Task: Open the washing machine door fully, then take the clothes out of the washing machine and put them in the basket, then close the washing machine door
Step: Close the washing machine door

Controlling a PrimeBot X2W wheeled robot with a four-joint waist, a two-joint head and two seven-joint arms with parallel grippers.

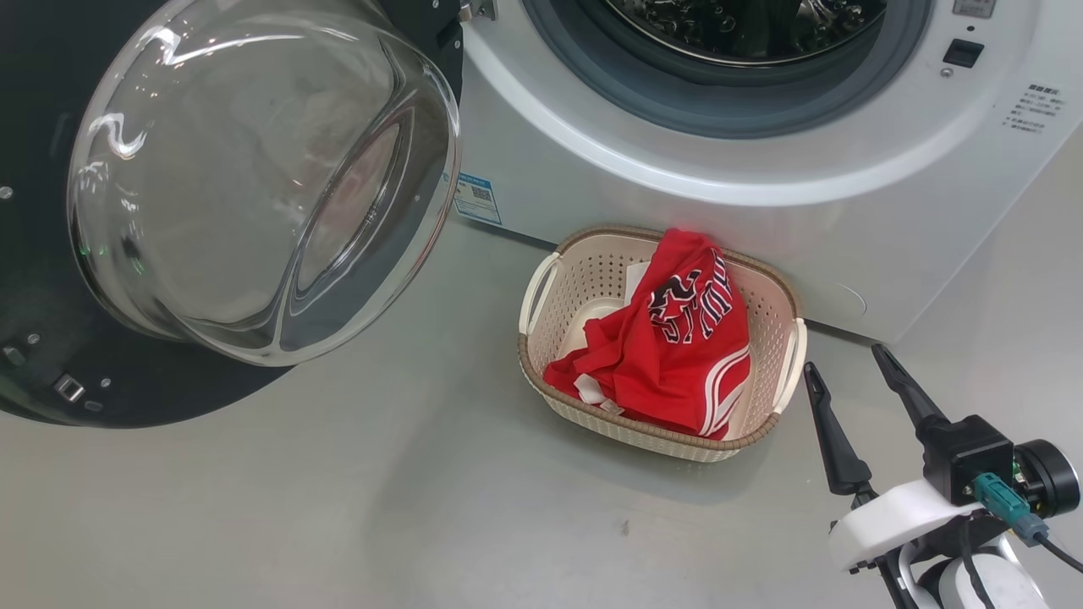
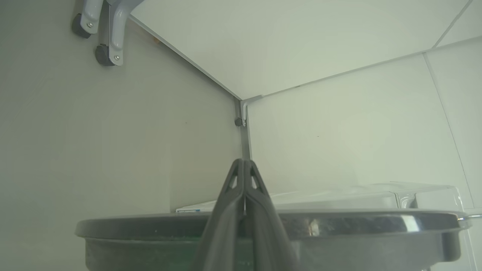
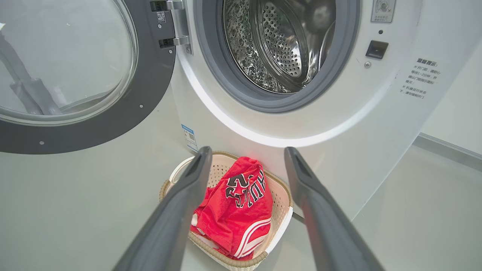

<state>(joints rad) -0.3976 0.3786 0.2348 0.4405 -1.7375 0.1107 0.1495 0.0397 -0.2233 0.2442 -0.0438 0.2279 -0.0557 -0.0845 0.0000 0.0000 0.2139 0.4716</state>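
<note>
The washing machine stands with its door swung wide open to the left; the steel drum looks bare. Red clothes with white stripes lie piled in the cream basket on the floor before the machine. My right gripper hangs open just right of the basket, nothing between its fingers. My left gripper is shut and empty, its tips poking over the door's dark rim from behind.
Grey floor spreads left of and in front of the basket. A white wall corner and wheeled grey legs lie beyond the door. The door latch slot sits right of the opening.
</note>
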